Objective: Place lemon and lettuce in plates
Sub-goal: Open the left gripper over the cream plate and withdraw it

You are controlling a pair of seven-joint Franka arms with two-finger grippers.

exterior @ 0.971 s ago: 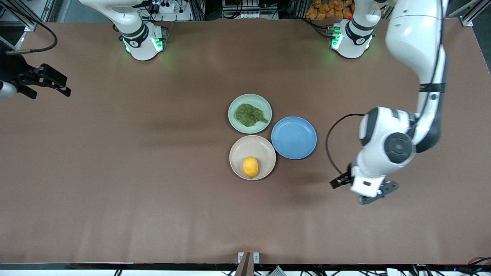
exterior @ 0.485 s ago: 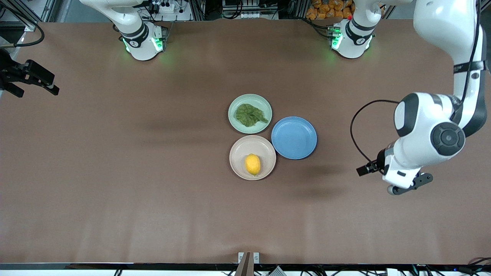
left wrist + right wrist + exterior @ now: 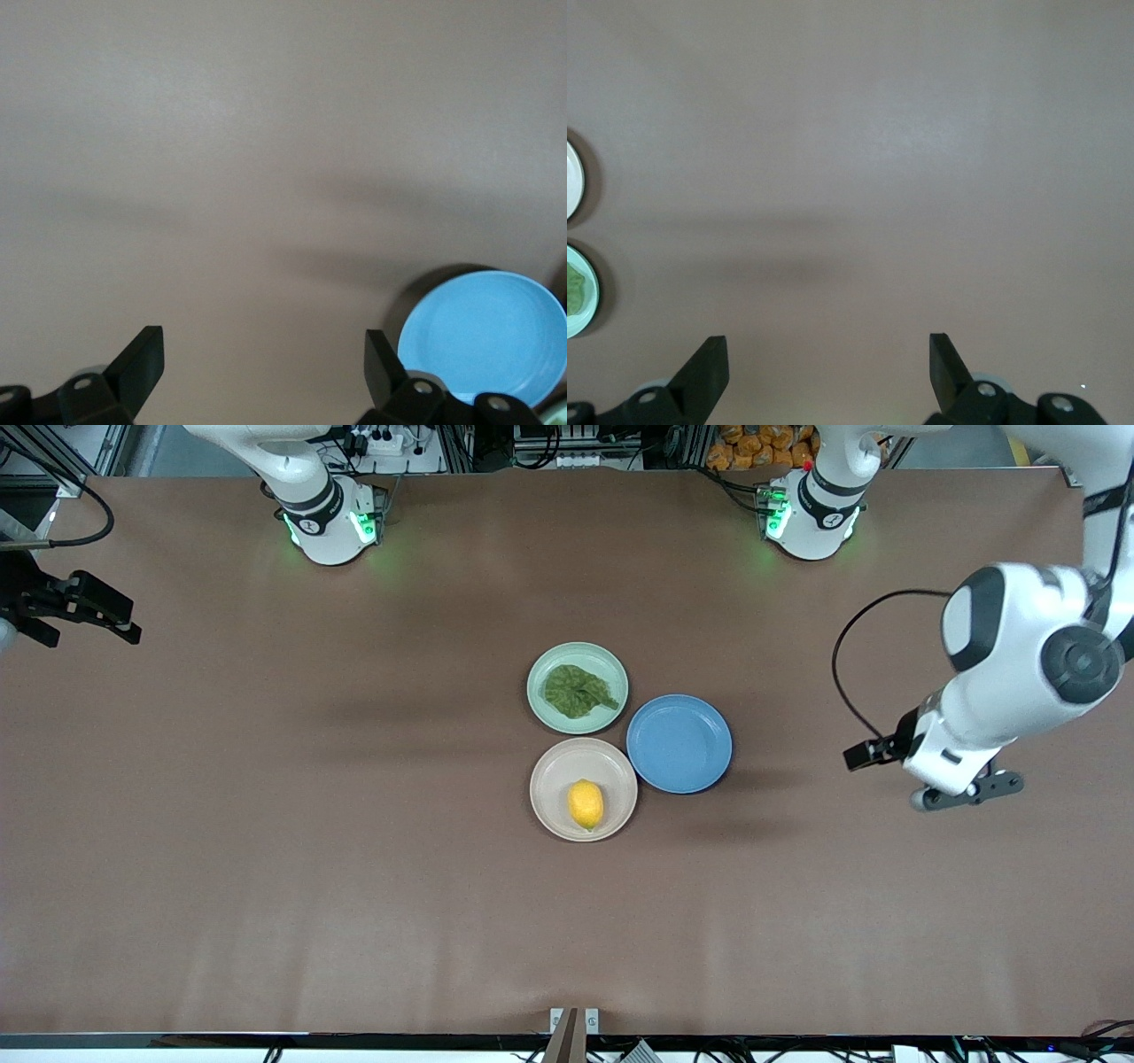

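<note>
Both items plated; arms clear of the plates.

The lemon (image 3: 585, 804) lies in the beige-pink plate (image 3: 554, 766), and the lettuce (image 3: 578, 691) in the mint green plate (image 3: 540, 673), just beside an empty blue plate (image 3: 679, 743). By the look of it, placing is done and nothing remains but parking. The left gripper (image 3: 263, 363) hangs over bare table toward the left arm's end, fingers wide apart and empty. The right gripper (image 3: 828, 363) waits over the table's edge at the right arm's end, likewise spread and empty.

Round blue plate (image 3: 679, 743) lying bare near the middle of the brown table (image 3: 266, 824), well apart from every edge, orange packets (image 3: 753, 447) past the table's edge by the robots' bases
</note>
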